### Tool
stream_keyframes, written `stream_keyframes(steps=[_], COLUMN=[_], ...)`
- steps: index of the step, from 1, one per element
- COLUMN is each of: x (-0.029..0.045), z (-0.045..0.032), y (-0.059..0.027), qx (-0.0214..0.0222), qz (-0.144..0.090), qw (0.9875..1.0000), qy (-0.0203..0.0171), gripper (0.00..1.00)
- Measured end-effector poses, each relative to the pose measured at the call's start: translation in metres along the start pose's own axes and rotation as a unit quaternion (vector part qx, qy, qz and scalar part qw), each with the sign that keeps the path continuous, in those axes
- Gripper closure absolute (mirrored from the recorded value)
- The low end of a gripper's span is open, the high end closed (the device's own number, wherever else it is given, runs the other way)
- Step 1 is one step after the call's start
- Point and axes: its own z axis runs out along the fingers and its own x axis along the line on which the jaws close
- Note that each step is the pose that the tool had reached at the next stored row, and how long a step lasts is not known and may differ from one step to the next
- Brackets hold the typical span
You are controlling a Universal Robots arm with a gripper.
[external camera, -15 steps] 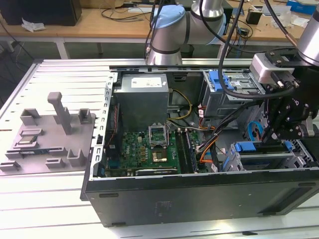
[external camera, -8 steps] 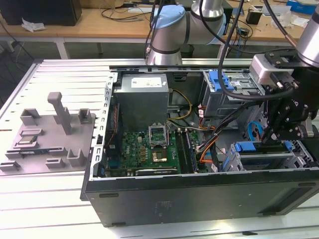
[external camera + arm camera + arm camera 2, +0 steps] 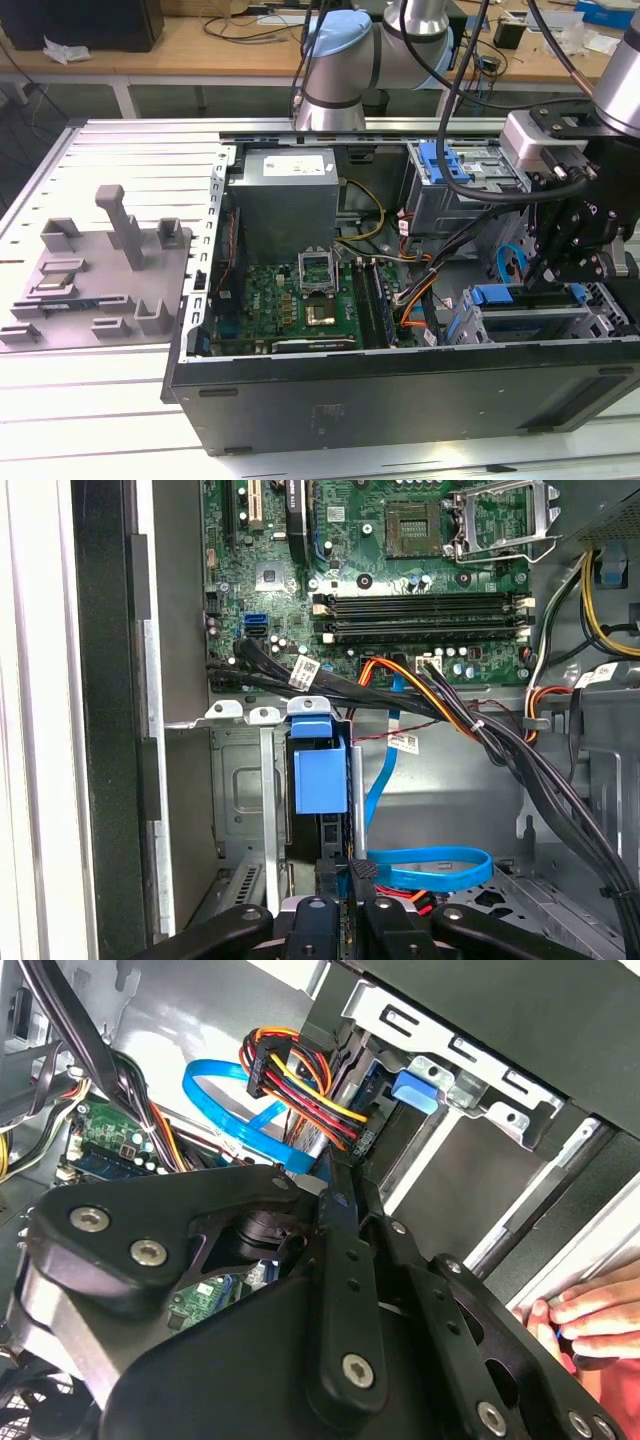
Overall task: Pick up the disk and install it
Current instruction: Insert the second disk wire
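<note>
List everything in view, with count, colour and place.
Case: one, black, open, on the table.
Motherboard: one, green, inside the case.
Power supply: one, grey, inside the case.
Tray: one, grey, at the exterior view's left of the case.
Cable: one, blue, looped beside the bay.
Disk: one, blue-framed, in the bay.
Hand: one, a person's, beyond the case.
Gripper: one, black, at the disk.

In the second wrist view, the black gripper (image 3: 345, 1192) points into the drive cage (image 3: 470, 1090) beside a blue latch (image 3: 415, 1090), bundled power wires (image 3: 300, 1085) and a blue cable (image 3: 215, 1095); a person's fingers (image 3: 590, 1320) show beyond the case.
</note>
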Motion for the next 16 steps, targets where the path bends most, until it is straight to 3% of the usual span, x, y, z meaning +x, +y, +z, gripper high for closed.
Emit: stream_keyframes(steps=[13, 15, 16], x=[0.0000, 0.0000, -0.0001], z=[-0.0001, -0.0029, -0.0063], y=[0.0000, 0.0000, -0.0001], qx=[0.0000, 0.0000, 0.0000], qz=[0.000, 0.000, 0.000], qw=[1.0000, 1.0000, 1.0000], qy=[-0.0003, -0.0005, -0.0001], gripper=[0.84, 0.83, 0.77])
